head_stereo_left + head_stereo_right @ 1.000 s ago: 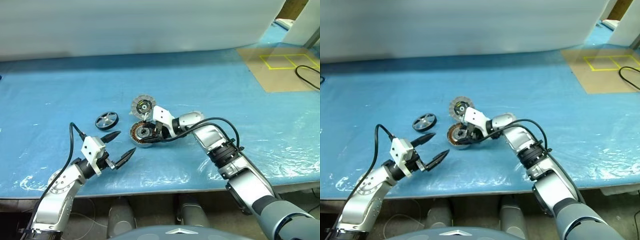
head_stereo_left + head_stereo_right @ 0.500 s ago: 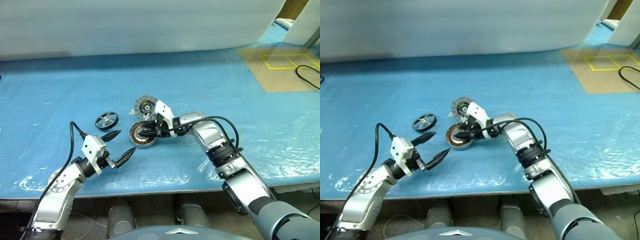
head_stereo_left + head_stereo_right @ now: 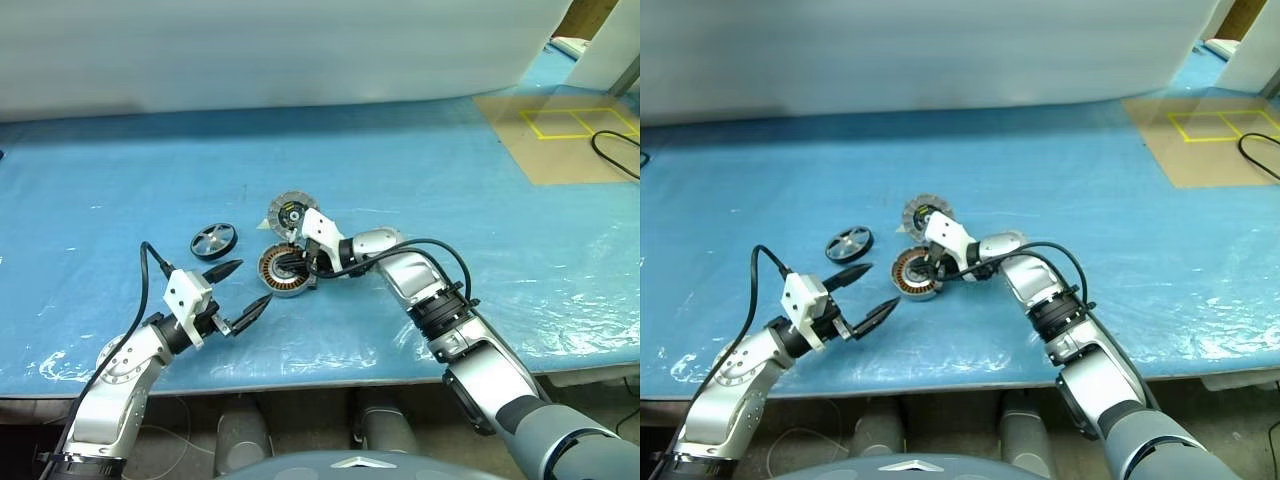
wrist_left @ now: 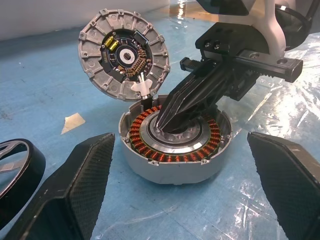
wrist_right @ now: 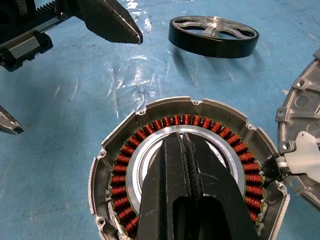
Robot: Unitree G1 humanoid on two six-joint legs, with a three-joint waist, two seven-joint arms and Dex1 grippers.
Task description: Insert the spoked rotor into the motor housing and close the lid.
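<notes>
The motor housing [image 3: 281,272] lies open on the blue table cover, its copper windings [image 5: 125,175] ringing a metal hub. Its lid [image 3: 289,211] stands tilted up at the far edge, ribbed face and dark centre showing [image 4: 124,55]. The spoked rotor [image 3: 213,240] lies flat on the cover to the housing's left, apart from it [image 5: 213,36]. My right gripper [image 5: 181,137] is shut, its joined tips resting in the housing's hub with nothing between them. My left gripper [image 3: 252,283] stands open, level, just in front and left of the housing, touching nothing.
A tan board [image 3: 560,135] with yellow tape squares lies at the back right, a black cable [image 3: 612,152] on it. A white wall runs along the back. A small scrap of tape [image 4: 72,123] lies near the lid. The table's front edge is close behind my left arm.
My right gripper's fingers have closed from open to shut over the housing's hub. The left arm and rotor have not moved, but the lid has shifted a little to the right.
</notes>
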